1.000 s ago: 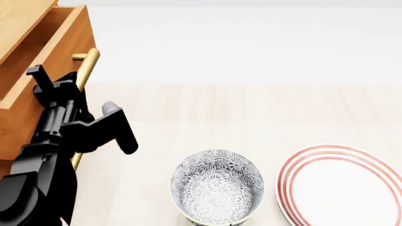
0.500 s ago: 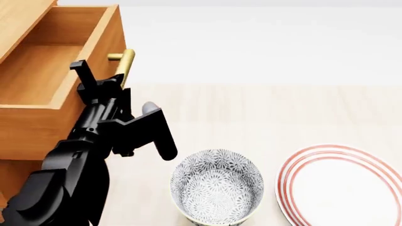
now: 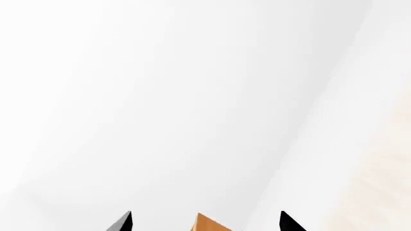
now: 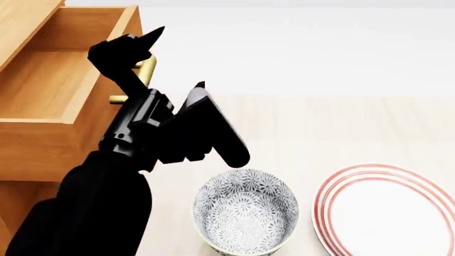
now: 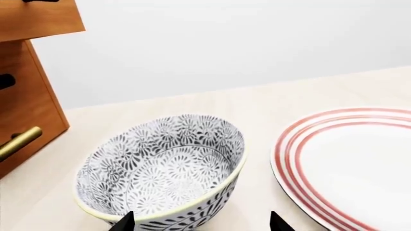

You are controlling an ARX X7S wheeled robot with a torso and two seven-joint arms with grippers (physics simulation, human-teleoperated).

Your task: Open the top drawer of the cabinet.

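Orange-brown wood: the top drawer (image 4: 67, 80) is standing well out of the cabinet (image 4: 29, 154); I'm seeing my left gripper (image 4: 153, 58) spread, gripping nothing.

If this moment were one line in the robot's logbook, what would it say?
top drawer: pulled out | left claw: open, above handle | bowl, plate: on table, untouched

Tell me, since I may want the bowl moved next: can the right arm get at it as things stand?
Probably yes. The right claw sits just before the patterned bowl, its tips spread either side of the near wall, nothing between. The striped plate lies apart, beside the bowl.
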